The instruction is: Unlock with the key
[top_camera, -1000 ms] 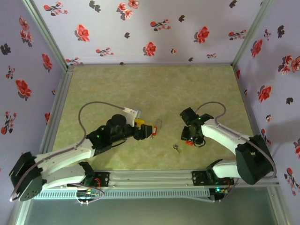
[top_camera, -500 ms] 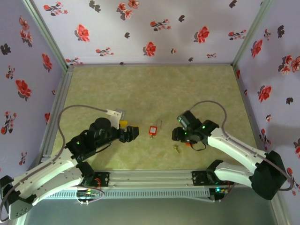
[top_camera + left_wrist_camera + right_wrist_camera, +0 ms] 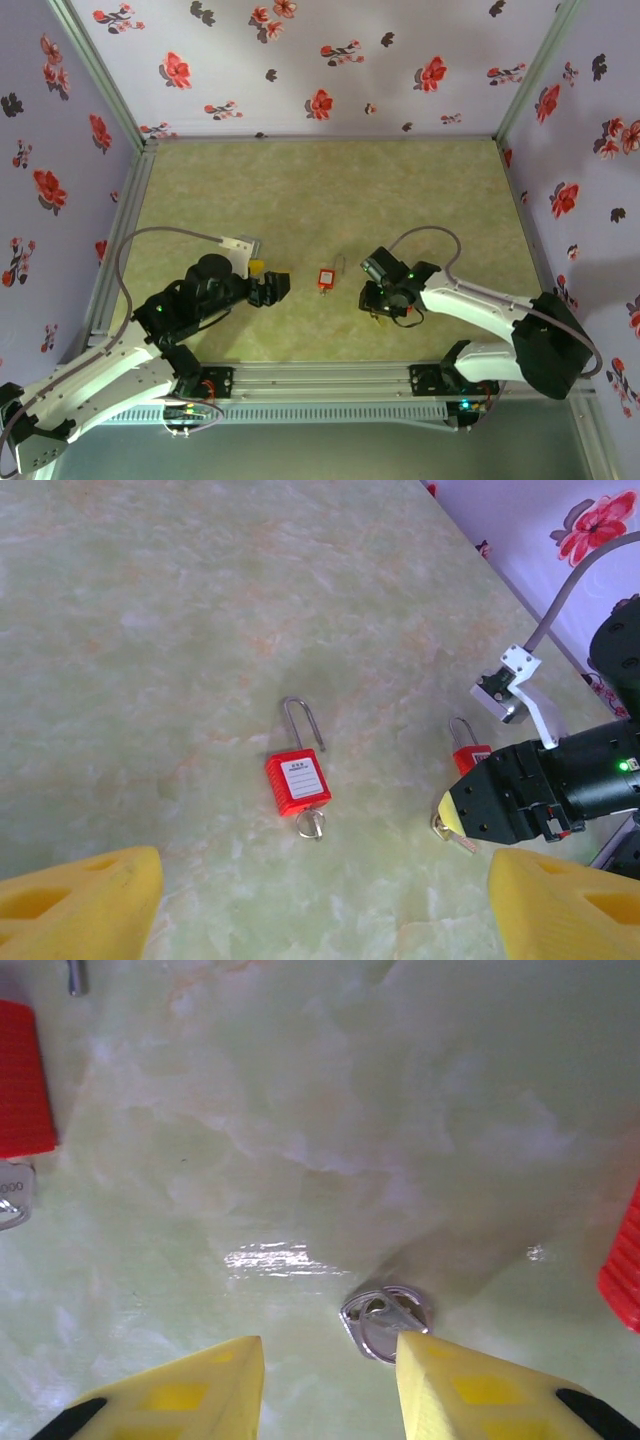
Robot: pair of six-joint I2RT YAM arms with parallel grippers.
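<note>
First, nearest the arms' bases, two grippers flank the red padlock [image 3: 325, 279] in the middle of the table [image 3: 300, 190]. The left gripper [image 3: 277, 288] sits to the padlock's left, its yellow fingers [image 3: 85, 890] spread wide with nothing between them. The right gripper [image 3: 379, 303] is low over the table to the padlock's right and a little nearer. Its fingers [image 3: 170, 1395] stand partly apart and grip nothing. A loose key [image 3: 385, 1320] on its ring lies flat on the table in the gap between them, just beside one fingertip. Which way its blade points is too small to tell.

Counted, there are two padlocks, both red, and two keys. The middle padlock lies flat, its long axis running away from the arms' bases. Its shackle [image 3: 300, 718] is at the far end and its keyhole end faces the bases. The second key [image 3: 311, 823] shows its ring at that end, touching the body. The other padlock [image 3: 470, 755] lies further right of the first, just beside the right gripper and partly hidden by it, with its shackle pointing the same way.
</note>
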